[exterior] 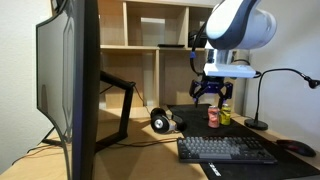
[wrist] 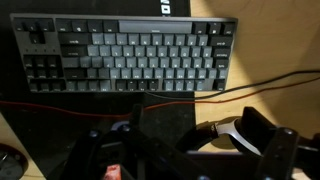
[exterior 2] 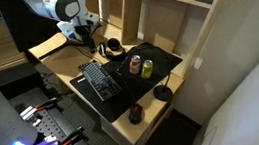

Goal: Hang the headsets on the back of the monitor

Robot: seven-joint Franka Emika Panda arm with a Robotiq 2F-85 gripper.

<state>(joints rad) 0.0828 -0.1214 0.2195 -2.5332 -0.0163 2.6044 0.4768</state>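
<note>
The black headsets point(exterior: 160, 121) with silvery-white earcup rings lie on the wooden desk beside the monitor's support arm; they also show in an exterior view point(exterior 2: 114, 48). The large curved monitor point(exterior: 70, 80) stands at the desk's end, dark and seen edge-on. My gripper point(exterior: 210, 88) hangs open and empty above the desk, close to the headsets point(exterior 2: 92, 37). In the wrist view the headband and one silvery ring point(wrist: 232, 128) lie below, between my spread fingers point(wrist: 185, 155), untouched.
A black keyboard point(exterior: 226, 150) lies on a dark mat at the desk front point(wrist: 125, 55). A red can point(exterior: 214, 117) and a yellow-green can point(exterior: 225, 115) stand behind it. A black gooseneck lamp point(exterior: 258, 122) and a mouse point(exterior: 300, 148) are at the far end. Shelves stand behind the desk.
</note>
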